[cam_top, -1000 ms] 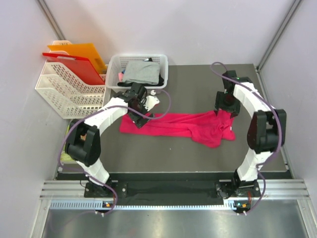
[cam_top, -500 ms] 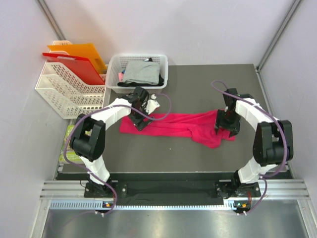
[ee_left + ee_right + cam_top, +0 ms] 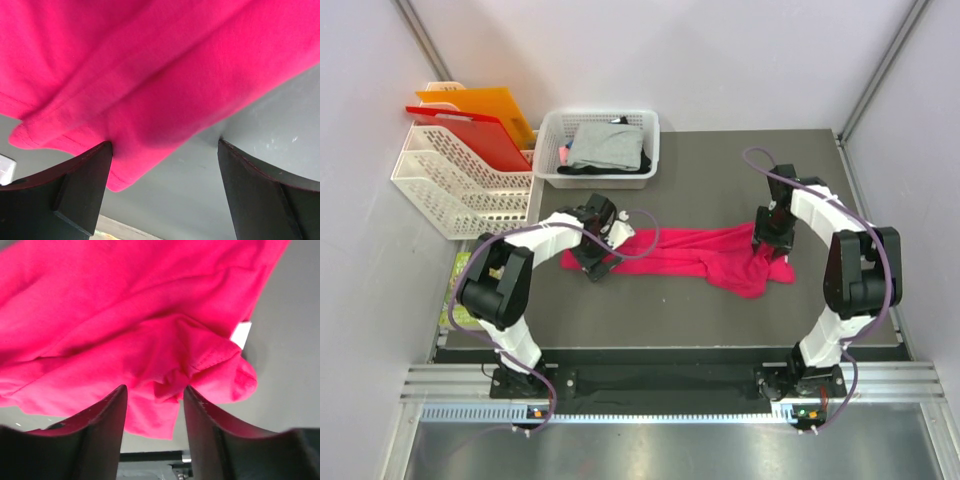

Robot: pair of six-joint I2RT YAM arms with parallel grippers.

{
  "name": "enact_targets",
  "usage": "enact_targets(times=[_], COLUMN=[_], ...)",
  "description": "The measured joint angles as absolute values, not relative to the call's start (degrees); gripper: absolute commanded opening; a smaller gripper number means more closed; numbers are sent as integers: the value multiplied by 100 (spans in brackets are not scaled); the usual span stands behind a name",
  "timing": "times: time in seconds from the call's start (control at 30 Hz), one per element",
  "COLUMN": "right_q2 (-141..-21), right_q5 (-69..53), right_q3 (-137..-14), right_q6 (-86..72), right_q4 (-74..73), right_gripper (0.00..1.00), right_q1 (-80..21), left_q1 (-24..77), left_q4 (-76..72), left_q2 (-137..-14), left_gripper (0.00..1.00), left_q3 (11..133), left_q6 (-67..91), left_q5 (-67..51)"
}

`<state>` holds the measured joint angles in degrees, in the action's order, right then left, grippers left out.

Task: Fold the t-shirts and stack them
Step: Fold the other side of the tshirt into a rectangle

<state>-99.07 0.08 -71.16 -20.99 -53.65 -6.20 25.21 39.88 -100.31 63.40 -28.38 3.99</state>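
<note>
Shirt: I see the pink-red t-shirt (image 3: 690,255) flat on the worktop (image 3: 720,180), long axis left to right, bunched at its right end.
Around: the white basket (image 3: 552,135) behind it holds the grey t-shirt (image 3: 605,145).
Left jaws: wide apart over the shirt's left corner.
Right jaws: apart, a fold of cloth between them.

Left arm (image 3: 540,237) and right arm (image 3: 815,200): white shell links, black joint housings, black bases (image 3: 513,380) at 7 and 5 o'clock. Grey-purple cable (image 3: 657,235) loops off each wrist. Left gripper (image 3: 165,144) and right gripper (image 3: 155,387): fingers (image 3: 65,195) matte black, wedge-shaped, bevelled edges.
</note>
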Motion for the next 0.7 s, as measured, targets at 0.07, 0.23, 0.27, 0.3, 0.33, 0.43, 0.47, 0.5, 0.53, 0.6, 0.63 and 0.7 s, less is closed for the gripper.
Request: enact_targets(times=[0.07, 0.23, 0.27, 0.3, 0.33, 0.43, 0.47, 0.5, 0.53, 0.6, 0.63, 0.7], right_q2=[-9926, -10001, -10003, -10003, -10003, -10003, -10003, -10005, -10020, -10077, -10134, -10254], right_q5=[-51, -148, -154, -163, -165, -163, -158, -156, -141, -132, -128, -123], right_q3=[-7150, -7166, -7164, -7164, -7166, -7164, -7164, -7164, -7170, -7192, -7238, -7376], right_q6=[-2099, -2099, -2102, -2099, -2102, -2099, -2091, -2095, -2099, -2097, -2099, -2099], right_q4=[-5299, -5277, -5273, -5271, -5264, -5242, -5229, -5221, -5221, -5212, -5229, -5227], right_gripper=[40, 27, 25, 20, 16, 4, 2, 1, 1, 0, 0, 0], right_q1=[-622, -622, -622, -622, -622, -622, -620, -620, -613, -582, -550, -462], left_q1=[2521, 2521, 2521, 2521, 2521, 2521, 2521, 2517, 2512, 2499, 2495, 2484], left_q4=[3966, 3857, 3846, 3835, 3822, 3800, 3789, 3767, 3750, 3728, 3726, 3719], left_q2=[-9924, -9776, -9771, -9765, -9758, -9749, -9747, -9738, -9732, -9723, -9721, -9712], left_gripper=[91, 91, 91, 91, 91, 91, 91, 91, 91, 91, 91, 91], left_q3=[6193, 6016, 6007, 5996, 5988, 5981, 5977, 5970, 5959, 5946, 5944, 5940], left_q6=[-2840, -2838, -2838, -2838, -2838, -2840, -2840, -2842, -2842, -2845, -2847, -2856], left_q5=[449, 574, 585, 591, 598, 646, 666, 698, 720, 746, 749, 762])
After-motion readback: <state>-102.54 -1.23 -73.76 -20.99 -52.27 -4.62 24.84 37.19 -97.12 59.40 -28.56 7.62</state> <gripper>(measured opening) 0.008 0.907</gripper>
